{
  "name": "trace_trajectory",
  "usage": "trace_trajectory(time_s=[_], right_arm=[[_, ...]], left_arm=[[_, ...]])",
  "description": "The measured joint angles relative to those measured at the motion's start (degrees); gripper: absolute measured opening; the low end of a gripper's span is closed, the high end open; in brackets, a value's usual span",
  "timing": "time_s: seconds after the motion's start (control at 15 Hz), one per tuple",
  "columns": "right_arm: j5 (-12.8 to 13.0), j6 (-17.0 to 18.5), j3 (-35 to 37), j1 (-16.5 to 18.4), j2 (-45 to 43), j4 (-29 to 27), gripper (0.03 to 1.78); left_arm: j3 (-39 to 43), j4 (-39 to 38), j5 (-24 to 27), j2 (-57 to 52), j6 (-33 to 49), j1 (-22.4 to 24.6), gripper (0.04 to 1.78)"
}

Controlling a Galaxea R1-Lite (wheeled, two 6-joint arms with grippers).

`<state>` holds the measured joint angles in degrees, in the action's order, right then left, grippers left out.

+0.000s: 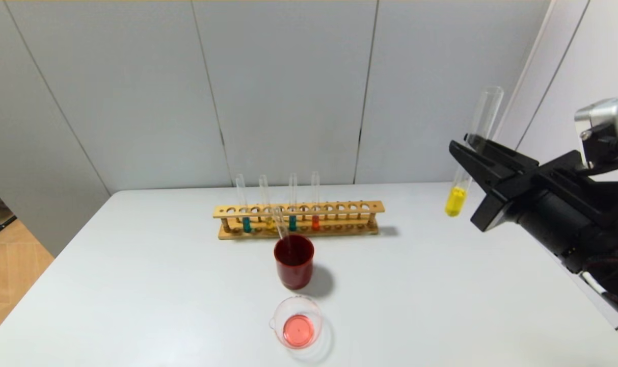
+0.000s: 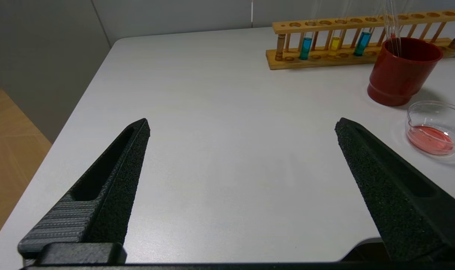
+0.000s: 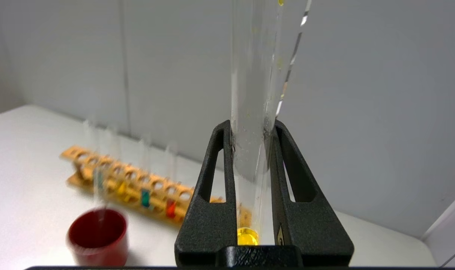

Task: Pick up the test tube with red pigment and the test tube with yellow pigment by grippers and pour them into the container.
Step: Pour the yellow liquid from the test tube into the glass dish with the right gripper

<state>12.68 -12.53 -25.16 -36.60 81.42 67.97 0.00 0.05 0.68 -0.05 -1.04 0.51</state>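
My right gripper (image 1: 460, 142) is shut on the test tube with yellow pigment (image 1: 455, 201) and holds it nearly upright, high above the table's right side. In the right wrist view the tube (image 3: 251, 75) stands between the fingers of this gripper (image 3: 251, 127). The test tube with red pigment (image 1: 315, 223) stands in the wooden rack (image 1: 359, 206). The container (image 1: 297, 322), a low glass beaker, holds pink-red liquid near the table's front. My left gripper (image 2: 242, 125) is open and empty over the table's left side, out of the head view.
The rack also holds two teal tubes (image 1: 246, 224) (image 1: 292, 223) and another yellow one (image 1: 269, 223). A dark-red cup (image 1: 294, 261) with an empty tube (image 1: 279, 219) leaning in it stands between the rack and the beaker. A grey wall lies behind the table.
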Motion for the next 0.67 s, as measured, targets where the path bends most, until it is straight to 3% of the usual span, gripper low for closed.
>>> trace_trajectory(time_s=[0.2, 0.67], right_arm=[[1.67, 0.02, 3.56, -3.50, -1.05, 0.07, 0.28], [1.78, -0.45, 6.64, -10.34, 3.25, 0.16, 0.28]], left_arm=[[0.00, -0.02, 0.00, 0.00, -0.01, 0.00, 1.75], [0.00, 0.05, 0.02, 0.00, -0.01, 0.00, 1.75]])
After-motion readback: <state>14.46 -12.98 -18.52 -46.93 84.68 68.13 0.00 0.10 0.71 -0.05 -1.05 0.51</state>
